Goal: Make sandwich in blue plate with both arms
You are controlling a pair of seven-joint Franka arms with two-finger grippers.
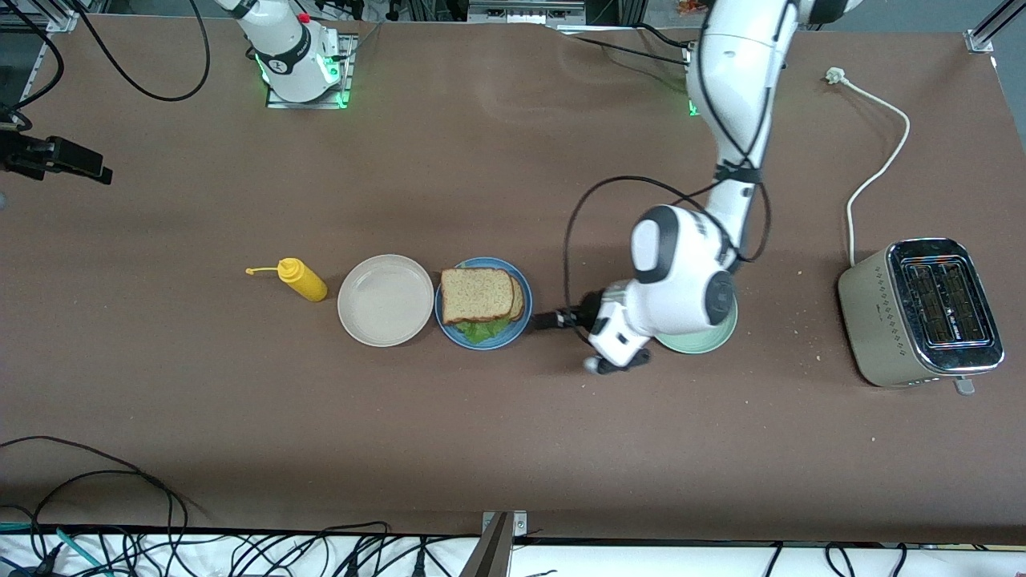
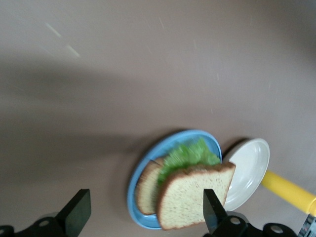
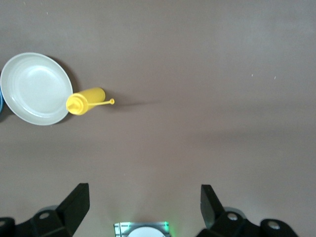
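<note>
Brown table [image 1: 513,449], unlabelled toaster [image 1: 922,312]

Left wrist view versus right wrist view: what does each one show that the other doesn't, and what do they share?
Only the left wrist view shows the sandwich, two bread slices with lettuce between them, lying on the blue plate, framed by the open left gripper.

Only the right wrist view shows the open right gripper over bare table, and the whole yellow squeeze bottle lying on its side with its nozzle.

Both show the empty beige plate beside that bottle; the left wrist view catches only part of the bottle. Neither gripper holds anything.
</note>
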